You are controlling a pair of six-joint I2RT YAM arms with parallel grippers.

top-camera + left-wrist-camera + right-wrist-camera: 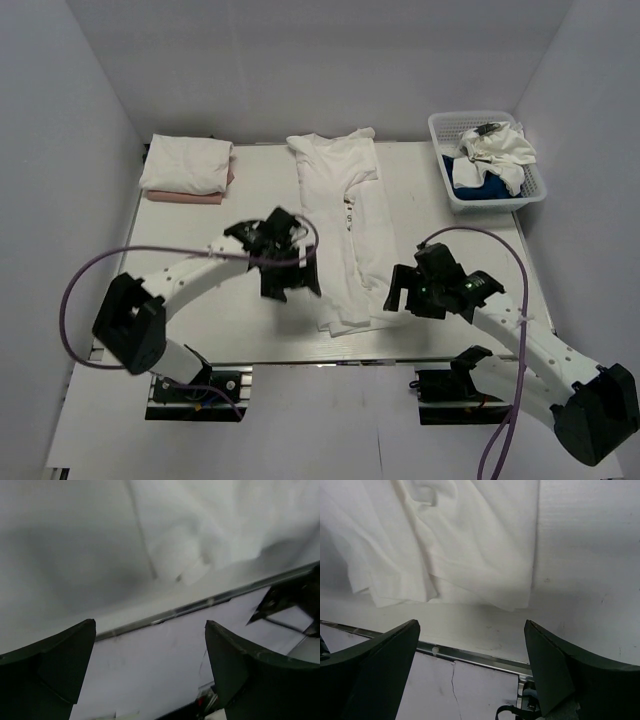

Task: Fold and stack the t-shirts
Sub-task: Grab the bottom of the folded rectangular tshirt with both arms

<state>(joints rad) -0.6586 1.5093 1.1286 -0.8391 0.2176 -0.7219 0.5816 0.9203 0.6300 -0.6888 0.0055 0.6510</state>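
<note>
Both wide, empty: left gripper (292,280), right gripper (402,292).

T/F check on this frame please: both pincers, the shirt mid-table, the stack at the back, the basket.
1. The left pincer and the right pincer are both open and empty. True.
2. The white shirt mid-table is already a compact rectangle. False: it lies as a long strip, folded lengthwise.
3. A folded stack sits at the far left corner, white on top of pale pink. True.
4. The basket is empty. False: it holds white and blue clothes.
5. The right pincer grips the shirt's hem. False: it is beside the near right edge of the shirt, holding nothing.
</note>
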